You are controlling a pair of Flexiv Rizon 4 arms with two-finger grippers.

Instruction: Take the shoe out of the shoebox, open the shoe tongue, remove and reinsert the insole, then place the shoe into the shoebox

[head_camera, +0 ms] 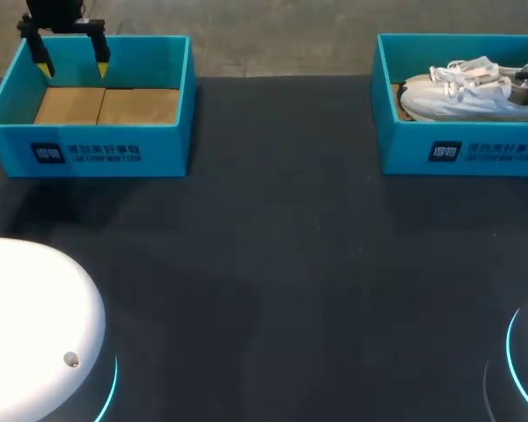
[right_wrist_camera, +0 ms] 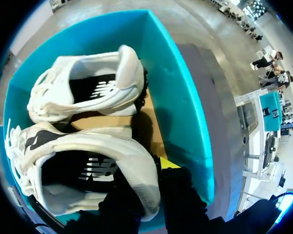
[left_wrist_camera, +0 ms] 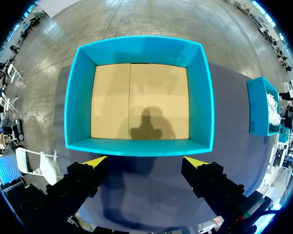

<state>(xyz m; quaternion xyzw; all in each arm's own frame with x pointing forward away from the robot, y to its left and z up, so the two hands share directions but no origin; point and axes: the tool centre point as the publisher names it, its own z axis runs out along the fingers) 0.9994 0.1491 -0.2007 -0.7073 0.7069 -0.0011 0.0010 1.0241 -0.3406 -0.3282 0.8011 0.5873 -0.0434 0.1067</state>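
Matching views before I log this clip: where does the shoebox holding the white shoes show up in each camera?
Head view: the shoebox sits at the table's far right, cut by the picture's edge.
Left wrist view: the shoebox is small, off to one side beyond the empty box.
Right wrist view: the shoebox is seen close up, with its teal wall beside both shoes.
Shared landmark: the white shoes inside it.
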